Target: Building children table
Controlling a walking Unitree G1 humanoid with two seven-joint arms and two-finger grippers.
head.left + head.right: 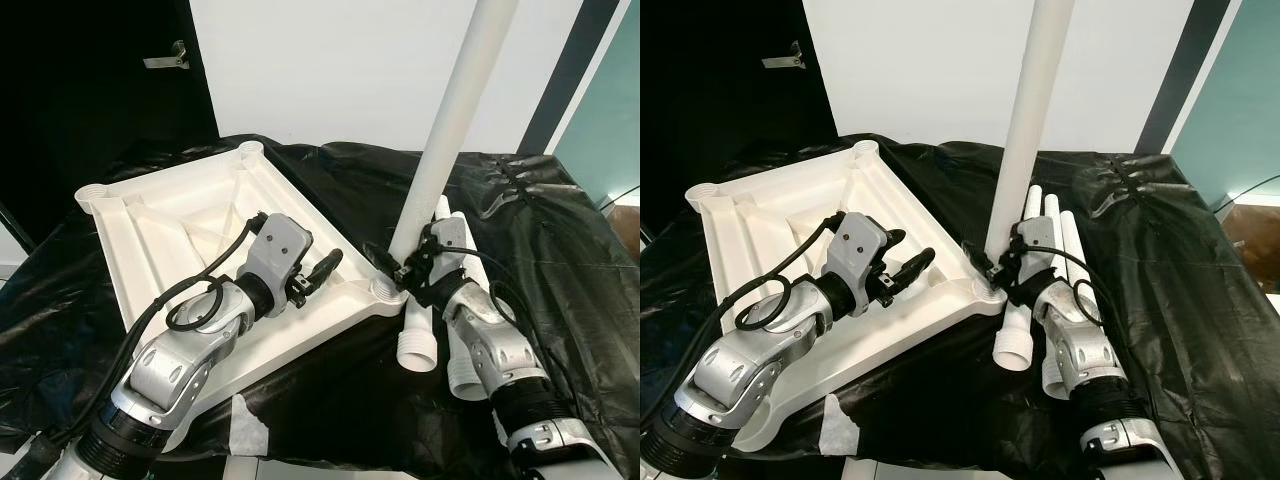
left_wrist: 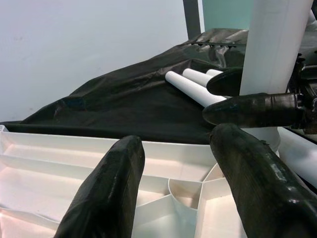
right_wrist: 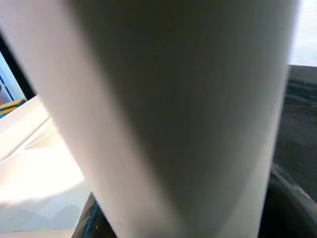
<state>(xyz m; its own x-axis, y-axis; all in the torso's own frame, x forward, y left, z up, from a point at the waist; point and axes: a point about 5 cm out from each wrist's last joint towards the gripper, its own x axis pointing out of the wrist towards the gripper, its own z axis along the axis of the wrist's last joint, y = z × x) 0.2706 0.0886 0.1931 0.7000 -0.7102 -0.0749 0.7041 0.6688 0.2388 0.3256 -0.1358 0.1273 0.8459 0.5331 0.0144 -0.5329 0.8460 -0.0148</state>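
Your white tabletop [image 1: 190, 225] lay upside down on the black sheet [image 1: 560, 250], ribs facing up. One white leg [image 1: 450, 120] stood nearly upright in the corner socket [image 1: 385, 290] nearest your right arm. Your right gripper [image 1: 400, 268] was clamped around that leg just above the socket. Your left gripper [image 1: 328, 268] hovered over the tabletop's ribs near the same corner, fingers [image 2: 106, 193] apart and holding nothing. Spare legs [image 1: 425, 340] lay on the sheet beside your right arm.
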